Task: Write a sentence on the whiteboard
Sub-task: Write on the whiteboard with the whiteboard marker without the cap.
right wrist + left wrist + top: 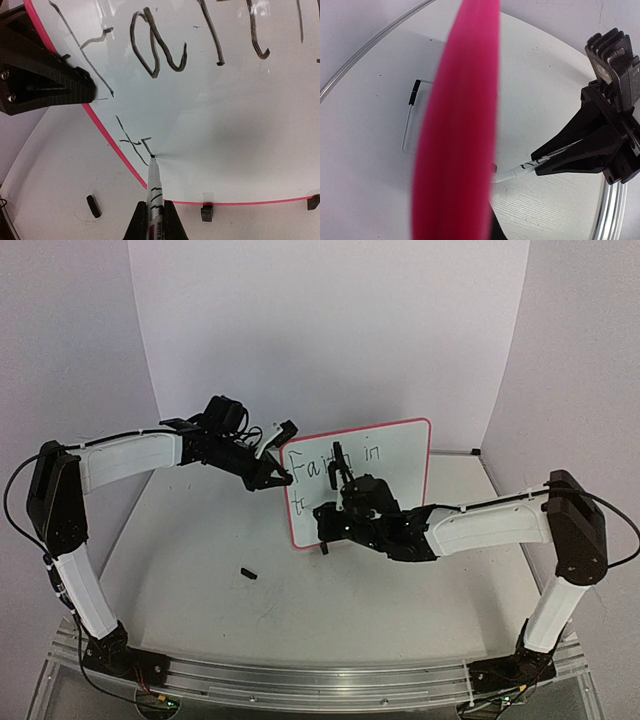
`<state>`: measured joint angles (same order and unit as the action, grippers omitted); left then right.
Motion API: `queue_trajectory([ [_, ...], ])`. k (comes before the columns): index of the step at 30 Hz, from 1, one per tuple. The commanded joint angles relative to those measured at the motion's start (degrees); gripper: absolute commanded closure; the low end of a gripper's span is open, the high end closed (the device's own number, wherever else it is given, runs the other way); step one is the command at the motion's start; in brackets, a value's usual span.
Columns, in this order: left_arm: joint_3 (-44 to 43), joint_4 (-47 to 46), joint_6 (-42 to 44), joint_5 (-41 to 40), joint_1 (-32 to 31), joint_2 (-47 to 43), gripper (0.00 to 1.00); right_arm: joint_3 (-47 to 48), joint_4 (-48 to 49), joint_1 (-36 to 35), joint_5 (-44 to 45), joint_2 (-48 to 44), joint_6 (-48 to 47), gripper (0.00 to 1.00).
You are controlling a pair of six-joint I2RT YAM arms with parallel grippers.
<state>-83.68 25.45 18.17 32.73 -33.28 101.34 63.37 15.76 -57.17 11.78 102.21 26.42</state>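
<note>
- Well, the desk [200, 610] leaves me open room near and left of the whiteboard [400, 490], which stands upright mid-desk.
- Left tool [284, 478] is clamped on its left edge; a slip there could tip it.
- Right tool [152, 227] is clamped on the marker [154, 192], tip touching close to the lower-left frame, so strokes could run off.
- The sentence [165, 50] is only partly written.
</note>
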Motion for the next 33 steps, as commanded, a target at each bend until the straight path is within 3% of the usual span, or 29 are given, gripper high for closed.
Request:
queue_trajectory([
  [1, 0.18, 5.09, 3.03, -5.35, -0.03, 0.35, 1.0, 0.54, -1.17, 0.3, 3.32, 0.51, 0.45, 1.0],
  [12, 0.18, 4.96, 3.02, -5.24, -0.04, 0.35, 1.0, 0.98, -2.15, 0.35, 6.1, -2.51, -1.0, 1.0],
  [33, 0.19, 5.03, 2.95, -5.18, -0.04, 0.53, 1.0, 4.41, -1.88, 0.3, 2.89, -2.88, -3.12, 1.0],
])
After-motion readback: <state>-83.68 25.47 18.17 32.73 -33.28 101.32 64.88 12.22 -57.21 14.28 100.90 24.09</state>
